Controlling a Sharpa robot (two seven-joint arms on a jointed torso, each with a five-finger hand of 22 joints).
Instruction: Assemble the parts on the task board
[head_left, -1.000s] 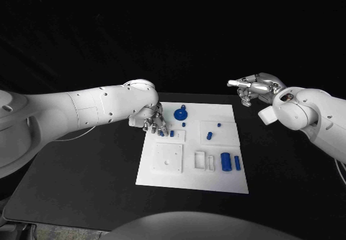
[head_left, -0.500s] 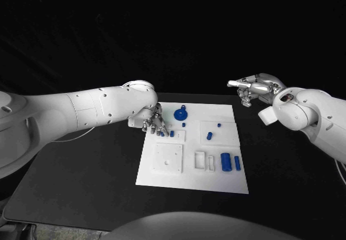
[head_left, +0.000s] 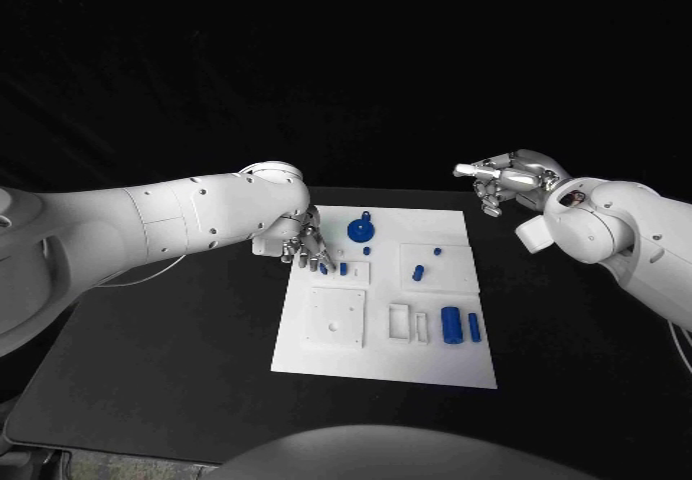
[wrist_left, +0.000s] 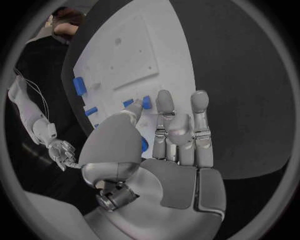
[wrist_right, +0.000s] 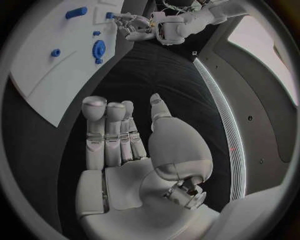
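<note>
Pickup is your step: left hand (head_left: 304, 243), fingers apart and holding nothing, must close on the small blue part (head_left: 342, 267) beside its fingertips, while right hand (head_left: 505, 178) hangs loosely curled, holding nothing, off the task board (head_left: 433, 360).

Lab: black table (head_left: 173, 370), white task board (head_left: 378, 350).

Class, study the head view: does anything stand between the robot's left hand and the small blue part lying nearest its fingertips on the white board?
Nothing visible does. The left hand hangs over the task board's left edge, fingers pointing down beside the small blue part, with the part right at their tips.
</note>
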